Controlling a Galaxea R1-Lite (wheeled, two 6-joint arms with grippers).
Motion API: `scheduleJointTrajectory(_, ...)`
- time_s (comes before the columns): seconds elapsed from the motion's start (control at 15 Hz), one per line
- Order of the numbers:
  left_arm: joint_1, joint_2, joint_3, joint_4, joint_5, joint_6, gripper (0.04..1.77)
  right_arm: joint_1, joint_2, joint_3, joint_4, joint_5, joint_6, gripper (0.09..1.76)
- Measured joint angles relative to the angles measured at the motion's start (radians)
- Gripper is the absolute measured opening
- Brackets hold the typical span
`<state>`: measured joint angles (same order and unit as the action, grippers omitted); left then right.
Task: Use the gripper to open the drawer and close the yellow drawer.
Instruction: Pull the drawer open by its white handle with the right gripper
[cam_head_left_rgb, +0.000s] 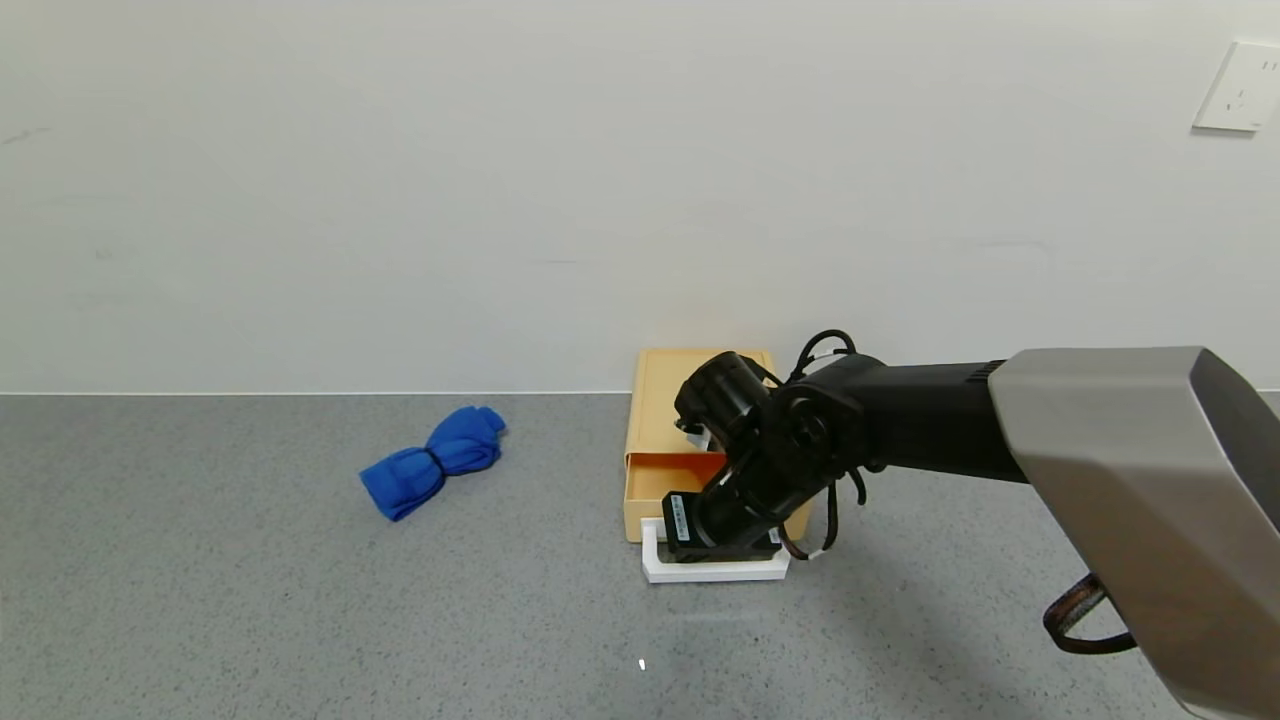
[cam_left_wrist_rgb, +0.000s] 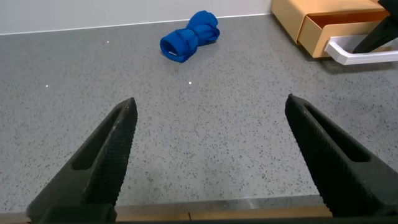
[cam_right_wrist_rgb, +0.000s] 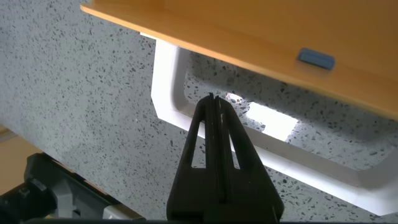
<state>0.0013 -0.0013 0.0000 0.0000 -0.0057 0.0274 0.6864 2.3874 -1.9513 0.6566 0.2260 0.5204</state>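
Note:
The pale-yellow drawer unit (cam_head_left_rgb: 655, 390) stands against the back wall, its drawer (cam_head_left_rgb: 660, 480) pulled partly out. The white loop handle (cam_head_left_rgb: 715, 573) is fixed to the drawer's front. My right gripper (cam_head_left_rgb: 720, 545) points down over the handle. In the right wrist view its fingers are pressed together, and the gripper's tip (cam_right_wrist_rgb: 213, 99) sits inside the handle loop (cam_right_wrist_rgb: 168, 93), below the drawer front (cam_right_wrist_rgb: 249, 37); nothing is between the fingers. My left gripper (cam_left_wrist_rgb: 211, 106) is open and empty well above the table, far from the drawer (cam_left_wrist_rgb: 323, 34).
A blue bundled cloth (cam_head_left_rgb: 435, 462) lies left of the drawer, also in the left wrist view (cam_left_wrist_rgb: 189, 36). The white wall runs right behind the drawer unit. A wall socket (cam_head_left_rgb: 1240, 88) is at upper right. The grey speckled table (cam_head_left_rgb: 300, 620) spreads all round.

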Motion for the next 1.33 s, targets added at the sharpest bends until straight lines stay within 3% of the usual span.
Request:
scheduleJointTrajectory(0.93,0.0,0.0,0.0,0.0,0.0,0.0,1.72,0.032,0.036,-0.006,-0.006,-0.177,0.002,0.12)
scheduleJointTrajectory(1.33,0.0,0.0,0.0,0.0,0.0,0.0,1.72,0.028,0.043,-0.012,-0.008,-0.195,0.006,0.12)
